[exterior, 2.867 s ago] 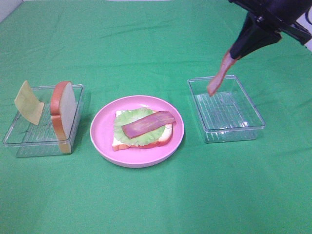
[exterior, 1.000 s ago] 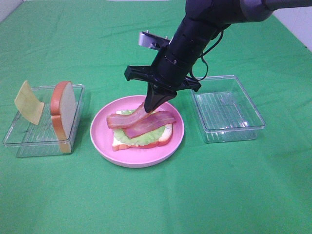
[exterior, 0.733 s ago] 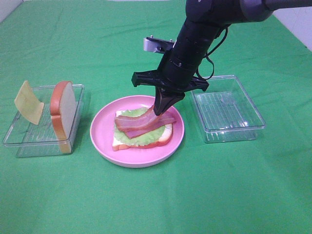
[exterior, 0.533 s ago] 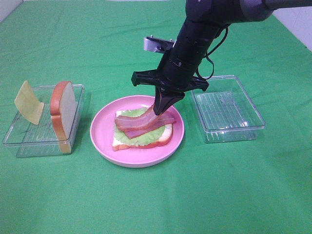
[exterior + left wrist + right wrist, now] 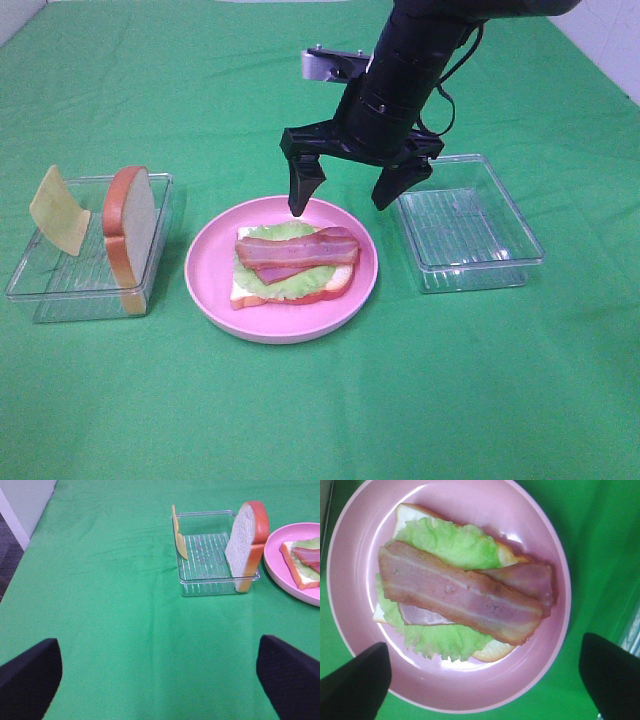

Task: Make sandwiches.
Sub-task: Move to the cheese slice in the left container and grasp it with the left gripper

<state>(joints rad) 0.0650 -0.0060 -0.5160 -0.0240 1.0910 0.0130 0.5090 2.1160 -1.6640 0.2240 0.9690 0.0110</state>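
– Reddish-pink bacon strips [image 5: 297,250], 2 of them, lie crossed on the lettuce leaf [image 5: 272,283], over 1 bread slice [image 5: 300,297], in the middle of the pink plate [image 5: 215,290]. Which step?
– Bacon layer looks done. Right gripper [image 5: 341,206] hangs just above the stack, jaws spread wide, nothing held, not touching the food.
– Next?
– Cheese, I judge, then the top slice. Cheese square [image 5: 58,210] leans at the end wall of the left tray [image 5: 90,290], away from the plate. Second bread slice [image 5: 130,235] stands on edge at the wall nearest the plate. Left gripper [image 5: 160,675] sits well short of that tray, fingers far apart, empty.
– Calls for?
– Pinch the thin cheese by its upper edge, lift it over the tray wall, lay it flat on the bacon.
– Room?
– Open green cloth [image 5: 320,420] all round. Plate rim is near both trays but apart. Right tray [image 5: 480,272] holds nothing. Right arm over the plate should clear before the left crosses in.
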